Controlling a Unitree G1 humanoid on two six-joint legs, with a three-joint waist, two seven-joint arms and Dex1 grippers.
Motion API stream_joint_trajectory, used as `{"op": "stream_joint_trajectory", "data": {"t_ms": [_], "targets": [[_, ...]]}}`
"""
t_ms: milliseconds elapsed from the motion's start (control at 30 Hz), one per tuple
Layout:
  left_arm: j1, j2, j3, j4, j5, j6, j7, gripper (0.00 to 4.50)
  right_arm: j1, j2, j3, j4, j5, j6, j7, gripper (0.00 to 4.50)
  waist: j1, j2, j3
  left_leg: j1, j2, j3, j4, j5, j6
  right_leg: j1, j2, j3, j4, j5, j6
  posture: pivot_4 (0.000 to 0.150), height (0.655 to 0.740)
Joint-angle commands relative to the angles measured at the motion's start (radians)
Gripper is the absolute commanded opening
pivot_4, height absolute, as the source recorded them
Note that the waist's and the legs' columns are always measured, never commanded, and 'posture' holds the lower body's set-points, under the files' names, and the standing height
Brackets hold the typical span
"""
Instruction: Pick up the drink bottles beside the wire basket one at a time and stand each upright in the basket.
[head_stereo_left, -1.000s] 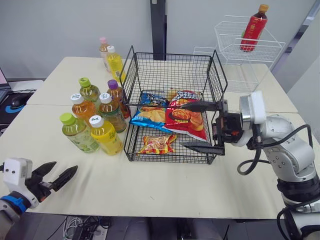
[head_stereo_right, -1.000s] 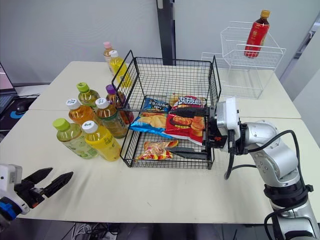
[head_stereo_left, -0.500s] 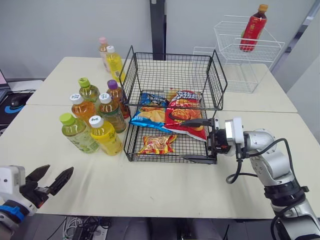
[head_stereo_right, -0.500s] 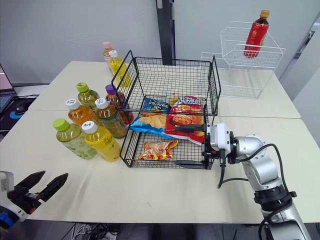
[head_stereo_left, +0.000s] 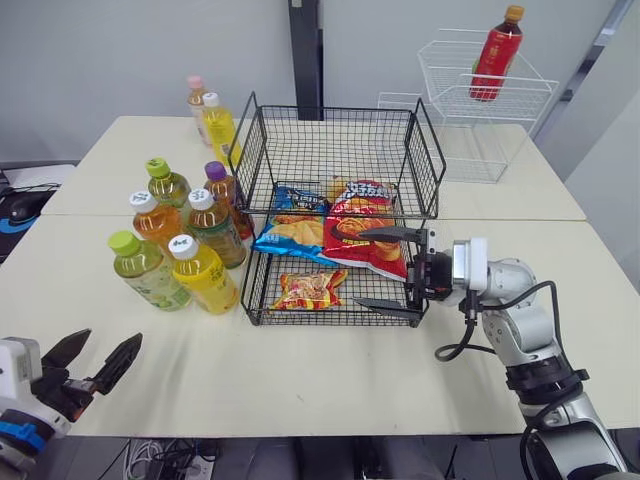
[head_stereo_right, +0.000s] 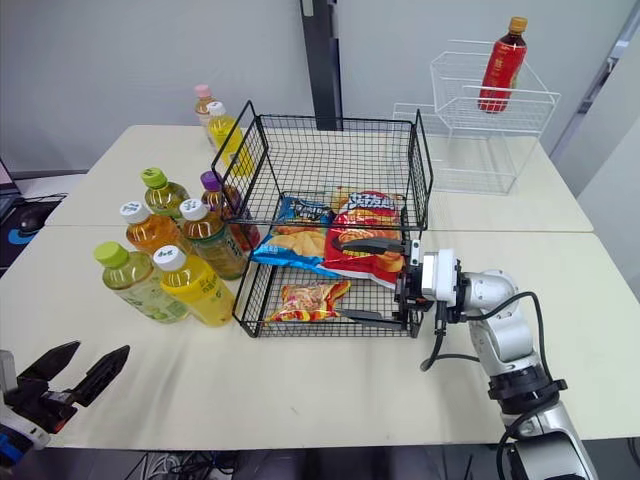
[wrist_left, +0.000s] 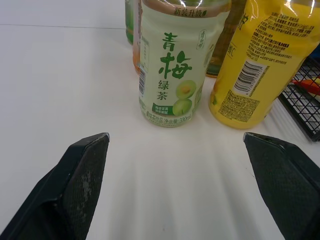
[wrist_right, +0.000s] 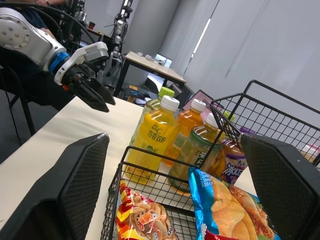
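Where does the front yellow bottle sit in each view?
Left eye view: yellow bottle at the cluster's front, next to the wire basket.
Right eye view: same place.
Left wrist view: beside the pale green bottle.
Right wrist view: nearest bottle outside the basket.
Landmark: the pale green bottle alongside.

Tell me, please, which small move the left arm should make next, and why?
Probably ease the left gripper forward toward the nearest green-capped bottle: its jaws stand open, and the bottle stands upright straight ahead of them on the table, untouched and apart from them.
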Motion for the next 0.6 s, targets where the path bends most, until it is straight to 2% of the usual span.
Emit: {"op": "stream_joint_trajectory", "data": {"t_ms": [33, 133, 367, 600], "targets": [[-0.056, 0.027, 0.054, -0.106, -0.077, 0.001, 0.079, 4.47, -0.023, -0.006, -0.020, -0.018, 0.015, -0.004, 0.003, 4.50, 0.003, 0.000, 0.000, 0.000, 0.000, 0.000, 0.000, 0.000, 0.000, 0.000, 0.000, 0.000, 0.000, 0.000, 0.000, 0.150, 0.7400], [-0.143, 0.089, 0.041, -0.113, -0.104, 0.039, 0.142, 4.47, -0.028, -0.005, -0.021, -0.031, 0.020, 0.013, -0.006, 4.50, 0.007, 0.000, 0.000, 0.001, 0.000, -0.002, 0.000, 0.000, 0.000, 0.001, 0.001, -0.001, 0.001, 0.000, 0.000, 0.150, 0.7400], [-0.298, 0.162, -0.063, -0.012, -0.024, 0.039, 0.176, 4.47, -0.024, -0.005, -0.021, -0.042, 0.021, 0.035, -0.019, 4.50, 0.008, 0.001, 0.000, 0.007, 0.000, -0.002, 0.000, 0.000, -0.001, 0.008, 0.001, -0.001, 0.000, 0.000, 0.000, 0.150, 0.7400], [-0.431, 0.170, -0.158, 0.092, 0.049, 0.012, 0.179, 4.47, -0.016, -0.006, -0.022, -0.063, 0.019, 0.048, -0.031, 4.50, 0.011, 0.000, 0.000, 0.007, 0.000, -0.002, 0.000, 0.000, -0.001, 0.008, 0.001, -0.001, 0.000, 0.000, 0.000, 0.150, 0.7400]]}}
